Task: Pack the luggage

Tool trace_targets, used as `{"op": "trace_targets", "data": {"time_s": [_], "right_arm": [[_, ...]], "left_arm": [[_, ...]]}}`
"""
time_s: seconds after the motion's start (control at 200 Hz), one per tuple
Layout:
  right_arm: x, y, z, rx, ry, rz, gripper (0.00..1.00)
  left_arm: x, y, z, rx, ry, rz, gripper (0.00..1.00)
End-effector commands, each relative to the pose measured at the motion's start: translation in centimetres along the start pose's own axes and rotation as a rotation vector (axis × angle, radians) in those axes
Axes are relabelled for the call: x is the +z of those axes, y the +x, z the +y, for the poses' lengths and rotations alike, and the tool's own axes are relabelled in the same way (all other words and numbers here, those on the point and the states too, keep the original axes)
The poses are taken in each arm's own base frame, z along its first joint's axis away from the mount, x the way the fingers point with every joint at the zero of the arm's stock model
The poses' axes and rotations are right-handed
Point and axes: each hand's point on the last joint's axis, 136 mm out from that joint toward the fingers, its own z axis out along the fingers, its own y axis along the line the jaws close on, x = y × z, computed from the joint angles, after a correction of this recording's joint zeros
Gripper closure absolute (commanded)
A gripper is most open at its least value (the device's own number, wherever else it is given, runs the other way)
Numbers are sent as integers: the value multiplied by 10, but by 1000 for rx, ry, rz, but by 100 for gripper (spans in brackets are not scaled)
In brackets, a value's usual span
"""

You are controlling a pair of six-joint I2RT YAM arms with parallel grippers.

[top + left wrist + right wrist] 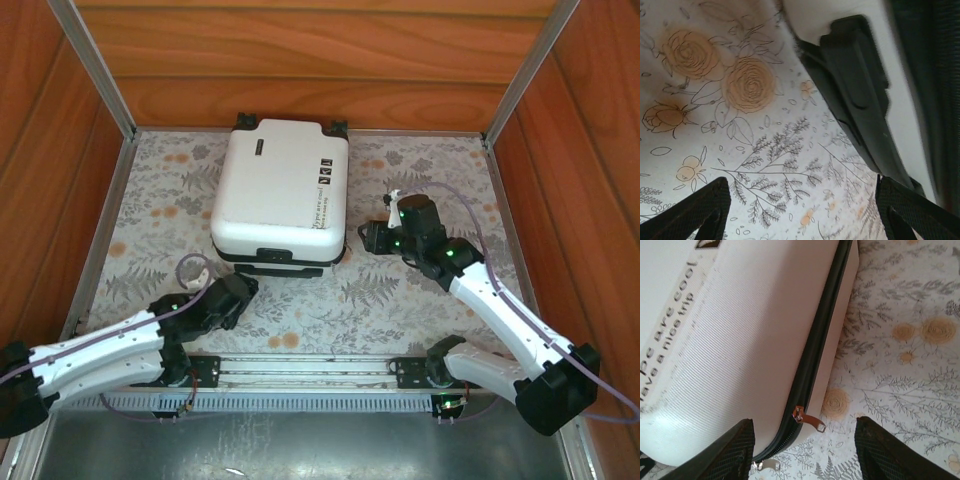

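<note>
luggage point(280, 195) flat, lid down | right gripper point(370, 238) at its near-right corner, jaws apart, empty, lined up on zipper pull point(809, 419) | left gripper point(243, 288) off its near-left corner, apart, empty | likely zipping: pinch tab squarely, drag along seam, left braces shell

White case point(280, 190) — black zip band point(815, 350), dark lettering point(667, 335), coppery pull point(807, 419); pale cloth point(400, 300) printed with grey ferns and orange roses.
</note>
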Motion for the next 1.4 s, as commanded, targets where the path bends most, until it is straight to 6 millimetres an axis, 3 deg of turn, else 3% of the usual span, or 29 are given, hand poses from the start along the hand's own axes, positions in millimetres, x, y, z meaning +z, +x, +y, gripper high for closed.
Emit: {"op": "trace_targets", "data": {"time_s": [0.0, 0.3, 0.625, 0.975, 1.299, 1.394], "right_arm": [[-5, 1, -1, 8, -6, -11, 43], [-8, 0, -3, -34, 1, -20, 44], [0, -4, 0, -30, -19, -42, 45], [9, 4, -3, -50, -28, -33, 47], [19, 15, -2, -73, -49, 9, 49], [24, 21, 1, -62, -78, 20, 49]], "left_arm": [[-1, 0, -34, -168, 121, -38, 20], [7, 0, -46, -220, 113, -118, 21], [37, 16, -31, -308, 34, -91, 21], [51, 11, -26, -336, -6, -155, 27], [69, 12, -32, -358, -141, -105, 32], [72, 8, -29, -362, -175, -100, 39]]}}
